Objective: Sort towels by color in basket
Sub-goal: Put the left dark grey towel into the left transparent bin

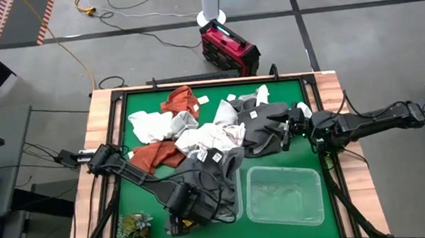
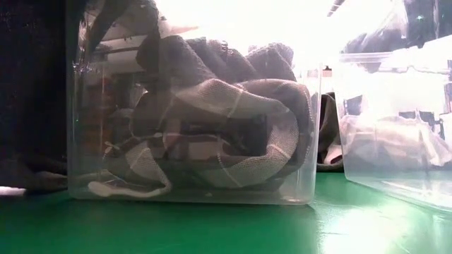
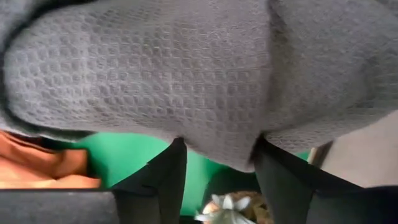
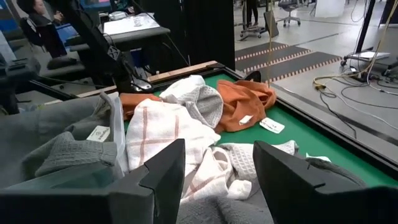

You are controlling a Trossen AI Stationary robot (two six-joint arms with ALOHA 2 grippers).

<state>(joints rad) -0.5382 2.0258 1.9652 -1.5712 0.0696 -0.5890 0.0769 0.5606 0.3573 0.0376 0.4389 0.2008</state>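
Green felt on the counter (image 1: 147,204), wood-rimmed. Heaped across its far half, the towels: rust-orange (image 1: 181,101) at the far edge, another rust-orange (image 1: 157,154) nearer the left arm, white (image 1: 152,125) between them, white with thin orange checks (image 1: 212,137) in the middle, dark grey (image 1: 262,123) toward the right, small white tags scattered among them.

Near edge, two clear bins side by side: left bin (image 1: 233,201) stuffed with grey cloth, right bin (image 1: 283,195) showing only its clear floor from above. Level across the felt, grey towels with pale stripes (image 2: 233,134) coiled inside the left bin and pressed against its wall (image 2: 311,141).

Left pincer (image 1: 189,204) down over the left bin, lost among grey cloth from above. From its wrist, two dark fingers (image 3: 165,177) spread apart, grey waffle towel (image 3: 186,74) draped just beyond and touching their tips; they are closing on it.

Right pincer (image 1: 288,128) out over the dark grey part of the heap, from the right side. From its wrist, fingers (image 4: 165,171) wide apart, grasping nothing, checked white towel (image 4: 165,127) and an orange one (image 4: 245,102) lying ahead on the felt.

Green plant tuft (image 1: 134,230) at the near left corner, clear of the bins.
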